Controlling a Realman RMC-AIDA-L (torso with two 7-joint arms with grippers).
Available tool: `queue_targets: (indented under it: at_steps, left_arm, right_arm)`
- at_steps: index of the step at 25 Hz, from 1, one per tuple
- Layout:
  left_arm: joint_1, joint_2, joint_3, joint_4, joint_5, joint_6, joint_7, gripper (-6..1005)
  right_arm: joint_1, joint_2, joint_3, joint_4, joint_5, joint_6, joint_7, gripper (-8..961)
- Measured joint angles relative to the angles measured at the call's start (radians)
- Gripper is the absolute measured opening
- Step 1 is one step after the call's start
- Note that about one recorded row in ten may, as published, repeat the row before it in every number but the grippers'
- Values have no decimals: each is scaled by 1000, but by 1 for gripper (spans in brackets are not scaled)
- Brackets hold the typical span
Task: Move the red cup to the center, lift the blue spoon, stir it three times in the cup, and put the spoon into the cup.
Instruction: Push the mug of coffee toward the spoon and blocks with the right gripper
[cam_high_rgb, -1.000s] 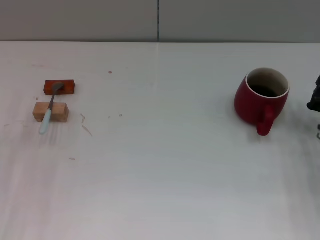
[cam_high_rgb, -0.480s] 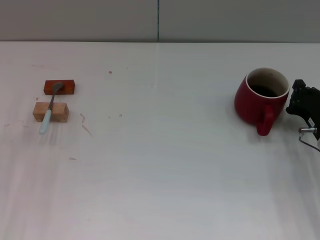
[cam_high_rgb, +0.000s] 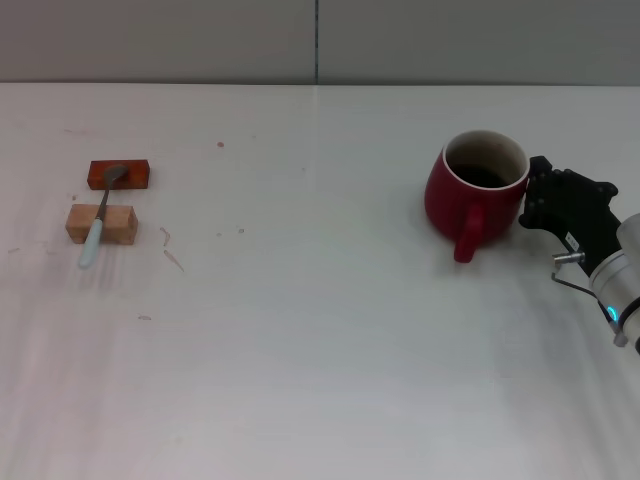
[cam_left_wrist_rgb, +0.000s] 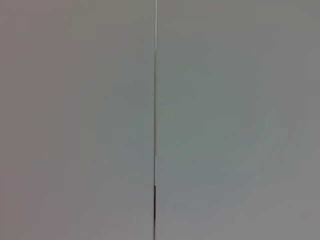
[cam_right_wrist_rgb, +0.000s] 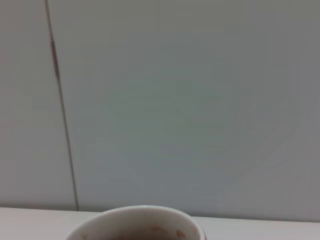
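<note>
Head view: red cup (cam_high_rgb: 476, 190) at approx 2 o'clock on worktop (cam_high_rgb: 320, 350), handle toward 6. Right claw (cam_high_rgb: 537, 205) touching its 3 o'clock side; can't tell claw width. Blue spoon (cam_high_rgb: 98, 222) at 9 o'clock, across two blocks (cam_high_rgb: 101, 224). Right wrist view: prob. cup rim (cam_right_wrist_rgb: 135, 222).

A plain test setting, most like a lab or robot workroom. A wide, pale, lightly scuffed desk (cam_high_rgb: 300, 330) runs up to a bare grey panelled wall (cam_high_rgb: 200, 40) with one thin vertical seam (cam_high_rgb: 317, 40). A black robot hand (cam_high_rgb: 545, 200) reaches over the desk. Just beside it stands a red cup (cam_high_rgb: 470, 195); well apart from it, across the desk, a blue spoon (cam_high_rgb: 98, 225) rests on two small blocks (cam_high_rgb: 118, 175), laid out as props, not household clutter.
</note>
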Motion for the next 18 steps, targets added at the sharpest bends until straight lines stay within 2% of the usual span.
queue_targets:
  at_steps: [18]
  left_arm:
    - [0, 0, 4, -1, 0, 0, 0, 836]
  right_arm:
    - [70, 1, 1, 102, -98, 71, 0, 65]
